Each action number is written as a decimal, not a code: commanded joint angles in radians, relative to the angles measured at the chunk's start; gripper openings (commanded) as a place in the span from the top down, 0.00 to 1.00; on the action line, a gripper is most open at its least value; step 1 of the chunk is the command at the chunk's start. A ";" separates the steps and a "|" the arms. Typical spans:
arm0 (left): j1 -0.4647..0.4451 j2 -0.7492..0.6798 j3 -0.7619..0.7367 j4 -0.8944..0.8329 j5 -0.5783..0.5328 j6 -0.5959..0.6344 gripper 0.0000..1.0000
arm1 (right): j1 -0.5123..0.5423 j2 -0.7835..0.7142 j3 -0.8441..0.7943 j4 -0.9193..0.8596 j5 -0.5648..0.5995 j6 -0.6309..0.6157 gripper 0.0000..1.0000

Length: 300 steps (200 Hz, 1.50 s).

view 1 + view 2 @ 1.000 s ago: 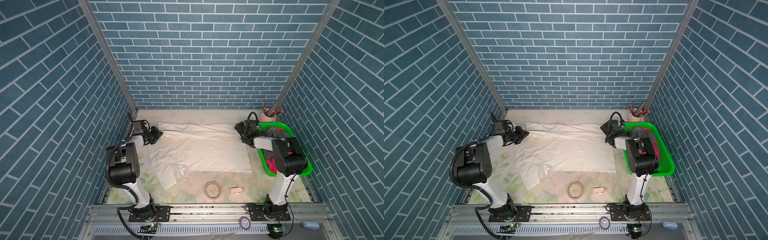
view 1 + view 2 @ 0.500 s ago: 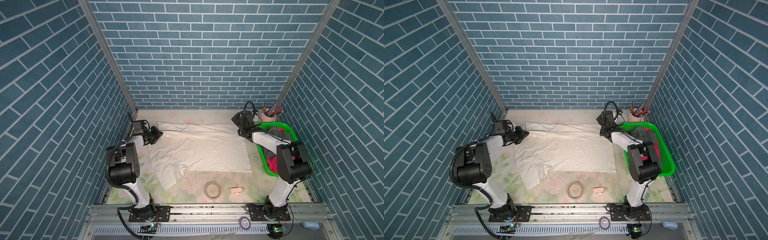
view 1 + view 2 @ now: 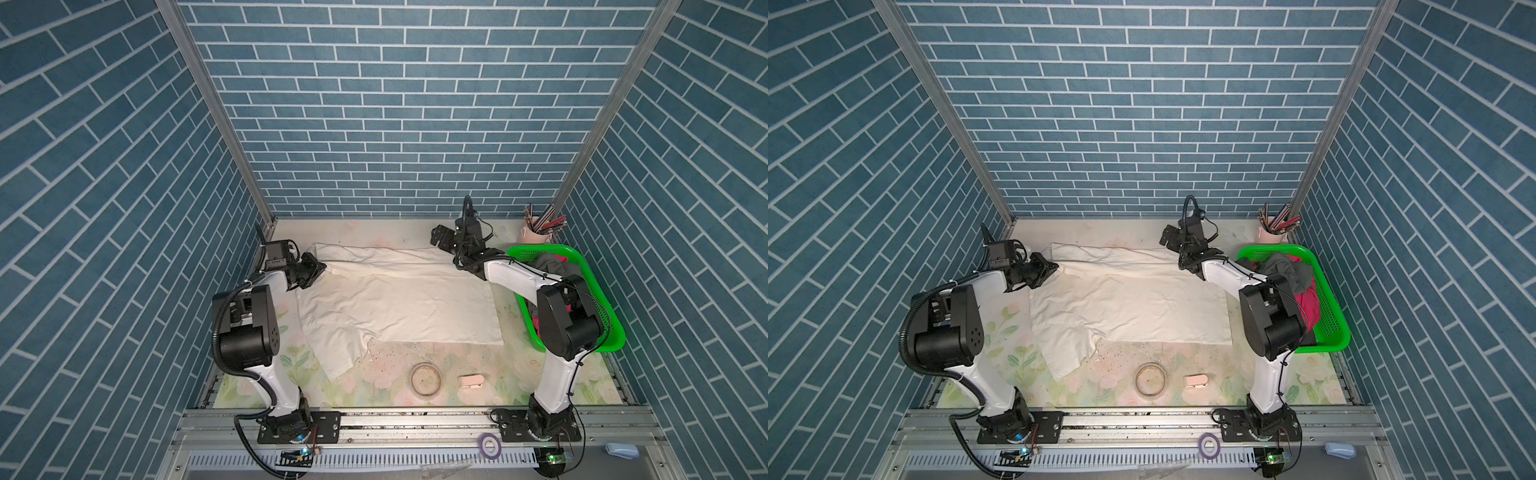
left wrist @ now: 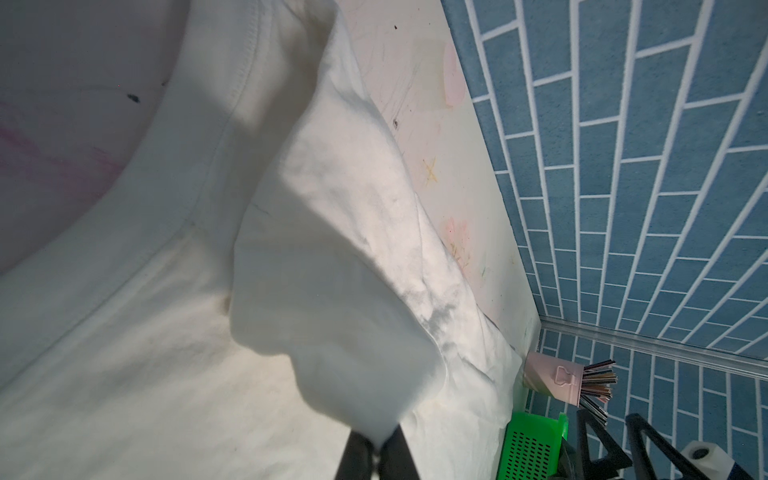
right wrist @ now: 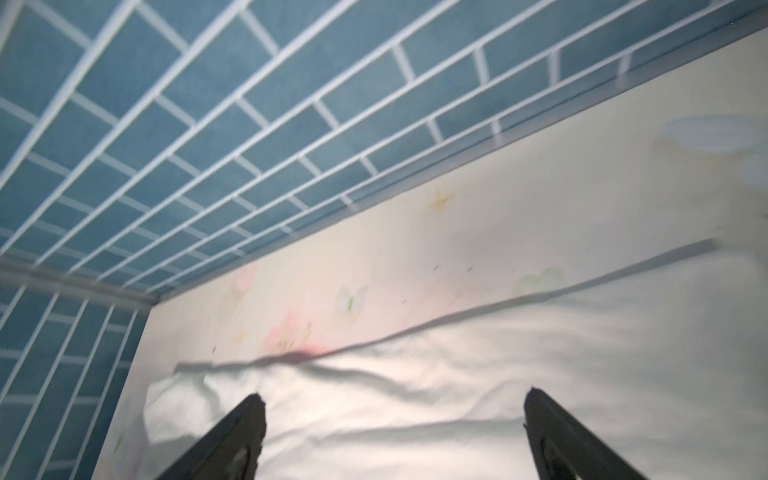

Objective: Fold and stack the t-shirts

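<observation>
At far edge | left tool (image 4: pixel 378 442) pinching cream t-shirt (image 3: pixel 399 299) | right tool (image 5: pixel 394 397) spread above it

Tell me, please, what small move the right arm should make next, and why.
Probably lower the right gripper onto the far edge of the cream-white t-shirt and close: its open, empty jaws hover above it, while the left gripper pinches a corner.

top views — high at front, looking down on whole table (image 3: pixel 386 232) | wrist views — close, both on white t-shirt (image 4: pixel 332 249)
</observation>
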 commanded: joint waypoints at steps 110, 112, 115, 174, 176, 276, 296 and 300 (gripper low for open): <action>-0.020 -0.171 -0.047 -0.111 -0.044 0.041 0.72 | 0.282 0.230 0.049 0.162 -0.281 0.297 0.02; -0.018 -0.177 -0.045 -0.120 -0.050 0.046 0.70 | 0.284 0.232 0.052 0.161 -0.282 0.299 0.03; -0.015 -0.186 -0.044 -0.132 -0.059 0.052 0.66 | 0.289 0.235 0.056 0.161 -0.282 0.303 0.02; 0.014 -0.219 0.027 -0.120 -0.079 0.012 0.12 | 0.344 0.293 0.144 0.153 -0.240 0.376 0.03; 0.012 -0.209 0.034 -0.115 -0.073 0.007 0.12 | 0.345 0.296 0.146 0.156 -0.241 0.381 0.04; -0.111 0.232 0.323 -0.001 -0.032 -0.119 0.12 | 0.353 0.485 0.368 0.068 -0.194 0.503 0.21; -0.101 0.268 0.320 0.012 -0.021 -0.121 0.12 | 0.356 0.520 0.415 0.047 -0.194 0.498 0.23; -0.098 0.273 0.319 0.012 -0.022 -0.118 0.12 | 0.358 0.527 0.425 0.042 -0.194 0.495 0.23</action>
